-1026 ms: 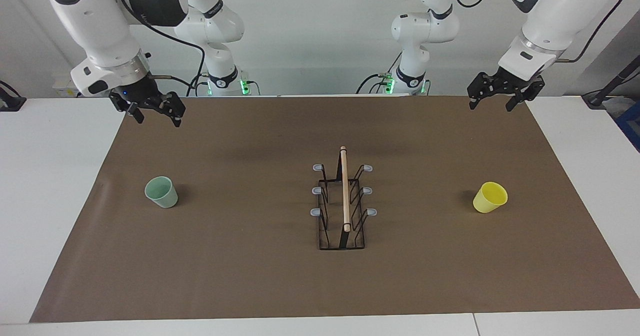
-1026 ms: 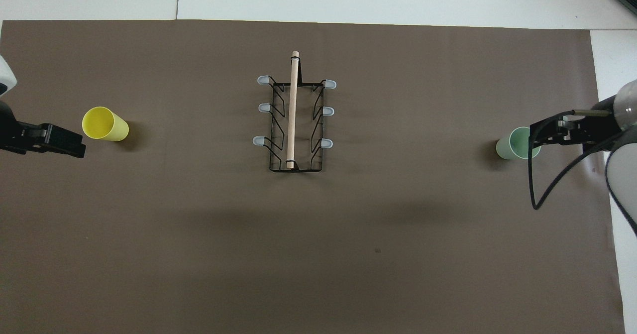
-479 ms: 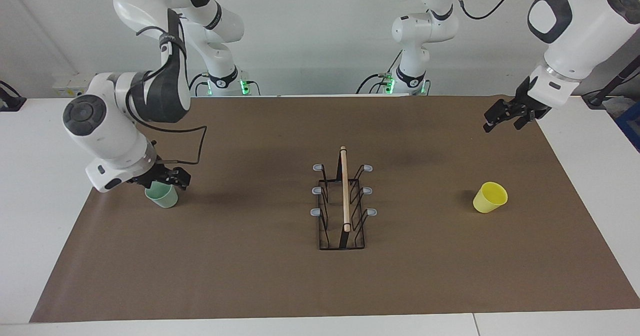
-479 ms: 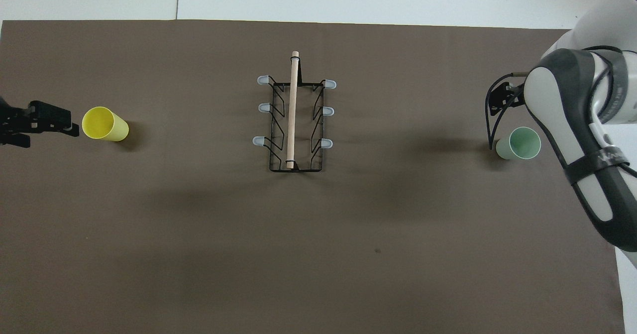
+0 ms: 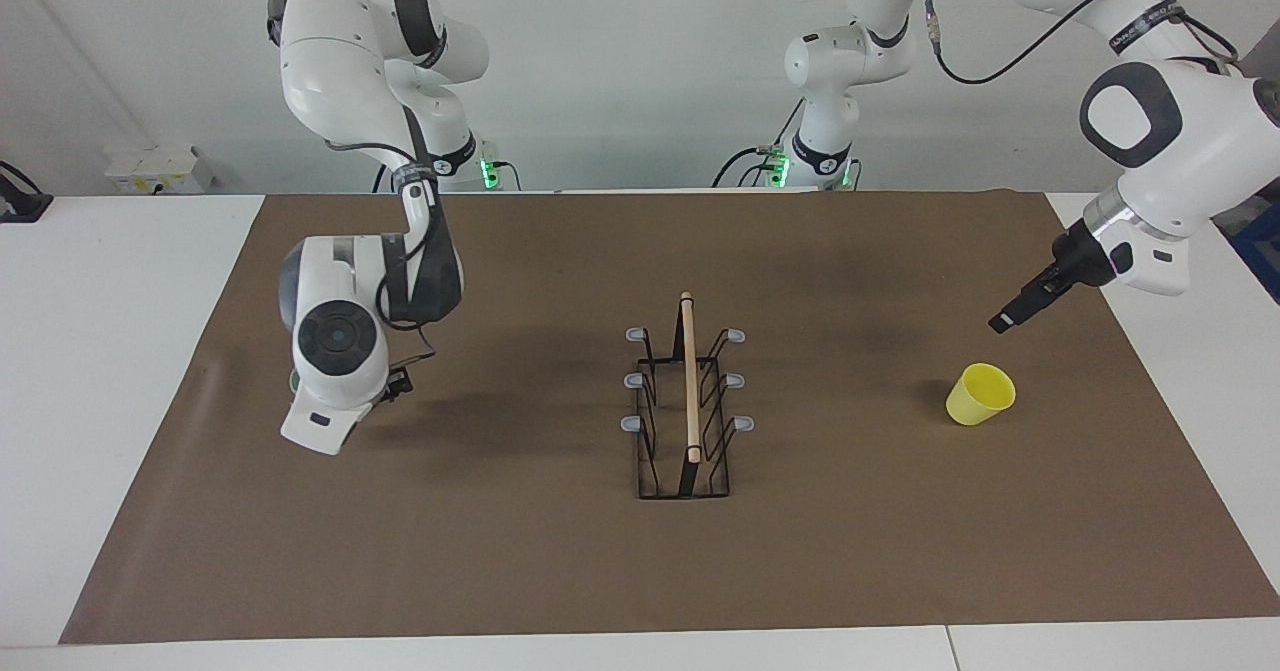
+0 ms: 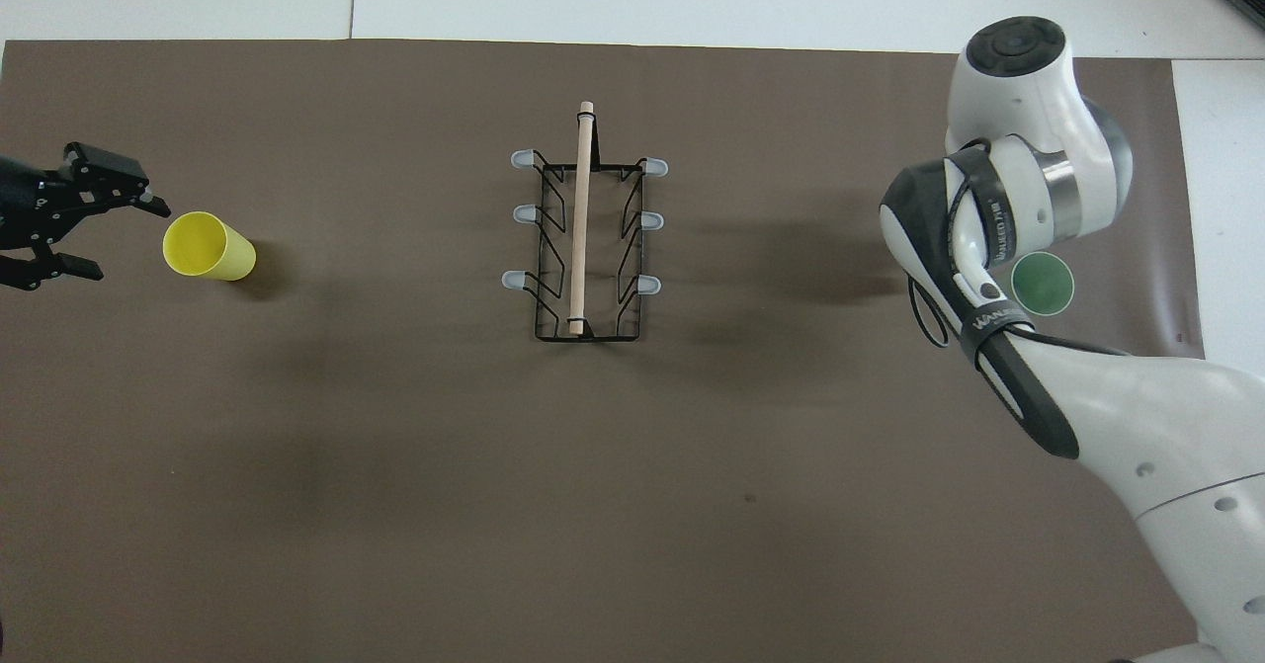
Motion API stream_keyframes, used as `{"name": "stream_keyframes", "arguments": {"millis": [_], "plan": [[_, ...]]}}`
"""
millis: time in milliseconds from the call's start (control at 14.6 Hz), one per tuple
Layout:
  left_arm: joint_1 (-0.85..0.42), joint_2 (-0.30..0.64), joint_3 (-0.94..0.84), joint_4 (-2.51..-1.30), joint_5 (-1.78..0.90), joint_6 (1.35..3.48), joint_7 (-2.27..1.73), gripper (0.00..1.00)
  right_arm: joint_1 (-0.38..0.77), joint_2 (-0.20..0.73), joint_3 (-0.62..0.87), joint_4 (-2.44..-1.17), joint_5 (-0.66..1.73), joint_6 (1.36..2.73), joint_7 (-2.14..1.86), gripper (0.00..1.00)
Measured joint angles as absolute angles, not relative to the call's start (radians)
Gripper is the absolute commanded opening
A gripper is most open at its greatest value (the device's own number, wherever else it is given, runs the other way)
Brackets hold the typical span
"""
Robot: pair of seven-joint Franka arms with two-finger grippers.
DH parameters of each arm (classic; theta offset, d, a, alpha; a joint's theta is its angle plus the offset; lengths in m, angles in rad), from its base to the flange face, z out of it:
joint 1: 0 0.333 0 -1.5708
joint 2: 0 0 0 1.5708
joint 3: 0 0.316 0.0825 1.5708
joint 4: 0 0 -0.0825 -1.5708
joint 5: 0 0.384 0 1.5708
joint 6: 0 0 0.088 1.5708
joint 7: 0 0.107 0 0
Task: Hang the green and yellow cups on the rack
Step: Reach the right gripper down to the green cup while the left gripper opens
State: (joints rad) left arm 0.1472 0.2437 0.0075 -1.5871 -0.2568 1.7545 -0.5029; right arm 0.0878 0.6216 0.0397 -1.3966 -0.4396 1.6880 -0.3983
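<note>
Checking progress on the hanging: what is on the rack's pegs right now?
Nothing: all six grey-tipped pegs of the rack are bare. The yellow cup and green cup stand on the mat; an arm partly covers the green one.

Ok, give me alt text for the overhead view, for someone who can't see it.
A narrow black wire rack with a wooden rod stands mid-mat, its pegs bare. The open left gripper hovers beside a bright yellow plastic cup on the mat; the right arm partly covers a pale green plastic cup.
</note>
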Motion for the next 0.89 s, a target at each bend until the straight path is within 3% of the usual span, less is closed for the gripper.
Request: {"name": "stream_keyframes", "arguments": {"millis": [479, 889], "plan": [[0.277, 0.550, 0.019, -1.342, -0.454, 1.789, -0.979, 1.00, 0.142, 0.601, 0.061, -1.596, -0.763, 1.683, -0.768, 1.00], [0.300, 0.591, 0.019, -1.351, -0.520, 1.838, -1.089, 1.00, 0.143, 0.534, 0.081, -1.768, -0.933, 1.688, -0.778, 1.00]]}}
